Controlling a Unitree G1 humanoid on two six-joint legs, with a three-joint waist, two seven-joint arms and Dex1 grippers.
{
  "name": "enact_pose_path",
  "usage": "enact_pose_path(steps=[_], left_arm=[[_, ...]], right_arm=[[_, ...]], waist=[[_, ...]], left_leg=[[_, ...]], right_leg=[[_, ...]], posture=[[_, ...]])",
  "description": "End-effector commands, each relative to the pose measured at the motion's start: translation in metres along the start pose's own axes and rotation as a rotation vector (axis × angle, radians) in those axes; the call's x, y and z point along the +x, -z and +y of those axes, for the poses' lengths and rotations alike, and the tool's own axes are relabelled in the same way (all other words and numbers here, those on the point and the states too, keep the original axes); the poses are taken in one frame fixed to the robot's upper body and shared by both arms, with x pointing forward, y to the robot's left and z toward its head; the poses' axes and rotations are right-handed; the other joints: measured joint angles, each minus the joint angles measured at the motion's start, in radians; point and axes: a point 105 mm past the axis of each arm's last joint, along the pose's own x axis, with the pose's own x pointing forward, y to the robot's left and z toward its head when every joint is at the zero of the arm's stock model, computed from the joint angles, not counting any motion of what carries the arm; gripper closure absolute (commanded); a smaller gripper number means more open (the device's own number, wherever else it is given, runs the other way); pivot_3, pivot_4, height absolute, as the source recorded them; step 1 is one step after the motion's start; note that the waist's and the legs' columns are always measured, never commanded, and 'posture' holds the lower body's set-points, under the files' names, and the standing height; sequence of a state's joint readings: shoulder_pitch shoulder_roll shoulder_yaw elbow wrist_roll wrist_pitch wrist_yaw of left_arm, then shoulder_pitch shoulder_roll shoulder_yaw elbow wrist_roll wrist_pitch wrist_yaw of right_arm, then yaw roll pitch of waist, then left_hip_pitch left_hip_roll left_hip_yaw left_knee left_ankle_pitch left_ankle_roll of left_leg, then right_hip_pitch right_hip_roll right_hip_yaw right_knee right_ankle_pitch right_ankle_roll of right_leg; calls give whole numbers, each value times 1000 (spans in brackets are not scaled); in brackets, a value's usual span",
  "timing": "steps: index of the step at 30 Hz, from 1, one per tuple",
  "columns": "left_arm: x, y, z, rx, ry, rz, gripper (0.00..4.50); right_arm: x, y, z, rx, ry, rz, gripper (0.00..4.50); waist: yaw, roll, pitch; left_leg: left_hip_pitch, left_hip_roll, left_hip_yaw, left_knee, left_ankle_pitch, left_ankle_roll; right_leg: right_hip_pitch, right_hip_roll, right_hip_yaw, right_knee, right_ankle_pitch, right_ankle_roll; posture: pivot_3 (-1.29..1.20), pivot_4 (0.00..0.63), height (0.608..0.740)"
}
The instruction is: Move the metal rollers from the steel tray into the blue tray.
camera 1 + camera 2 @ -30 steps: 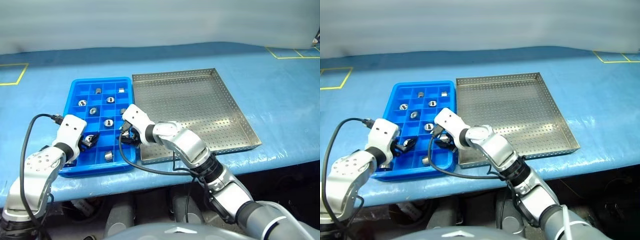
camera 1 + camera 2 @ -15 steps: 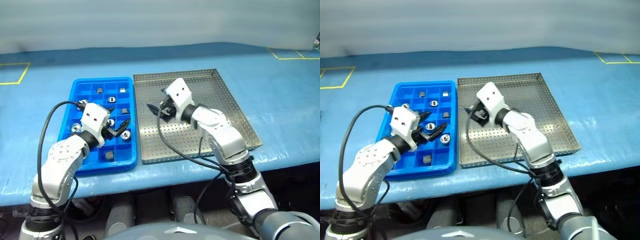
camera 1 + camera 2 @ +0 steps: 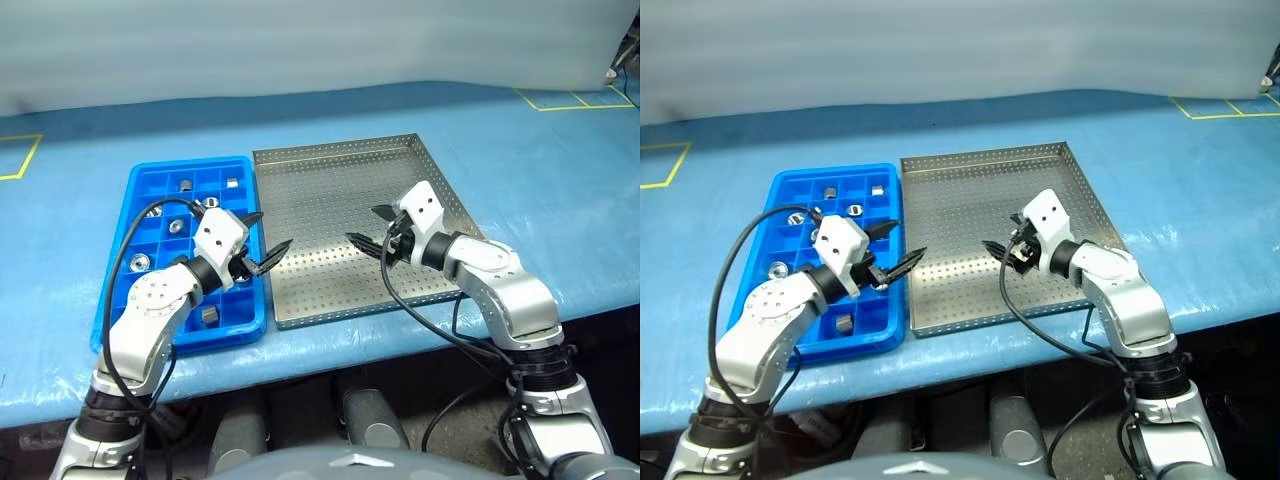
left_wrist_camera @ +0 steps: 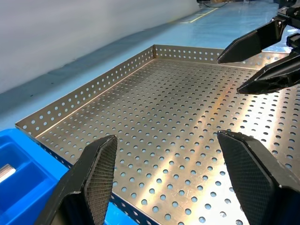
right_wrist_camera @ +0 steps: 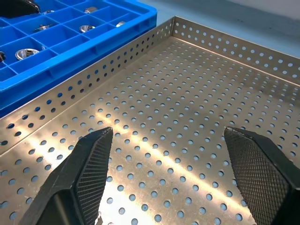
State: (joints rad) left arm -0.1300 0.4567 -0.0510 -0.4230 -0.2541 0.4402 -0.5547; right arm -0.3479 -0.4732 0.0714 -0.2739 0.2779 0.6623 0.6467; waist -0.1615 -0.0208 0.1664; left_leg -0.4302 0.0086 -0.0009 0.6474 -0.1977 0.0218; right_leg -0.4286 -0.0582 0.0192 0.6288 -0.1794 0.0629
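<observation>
On the left of my head-camera view lies the blue tray (image 3: 110,320), glossy moulded plastic cut into a grid of small square pockets. The metal rollers (image 3: 210,314) sit scattered through those pockets: short bright cylinders and ring-like discs with dark centre holes, each alone in its cell.

My left gripper (image 3: 258,238) hovers over the blue tray's inner edge, pointing toward the neighbouring tray, its two black fingers spread apart with nothing between them. Their inner pads (image 4: 101,173) carry a fine cross-hatched texture.

Just beside it, rims almost touching, is the steel tray (image 3: 330,155): silvery sheet metal, a floor of evenly punched round holes, a low perforated rim, a sheen that throws glare. I see no roller on its floor, so I judge the transfer finished or nearly so.

Further right, my right gripper (image 3: 369,227) hangs over the steel tray, pointing back toward the left one, fingers likewise spread and empty.

The two grippers face each other tip to tip; driving either inward could clash them. A low sweep by the left could clip the blue tray and jolt rollers out of their pockets.
</observation>
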Motion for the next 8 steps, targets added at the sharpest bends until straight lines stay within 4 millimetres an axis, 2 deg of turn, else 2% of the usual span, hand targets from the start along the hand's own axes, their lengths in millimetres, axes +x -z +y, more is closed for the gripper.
enact_pose_path(steps=[1,8], left_arm=[[-1,-8,7,23,-29,-39,750],[0,-6,7,15,-40,-32,750]], right_arm=[[-5,-13,-1,-27,5,-47,529],[-3,-14,-2,-23,14,-52,529]], waist=[[-3,0,0],[-14,0,0]], left_leg=[[0,0,0,0,0,0],[0,0,-1,0,0,0]], right_leg=[[0,0,0,0,0,0],[0,0,0,0,0,0]], posture=[[-248,150,740],[-239,150,740]])
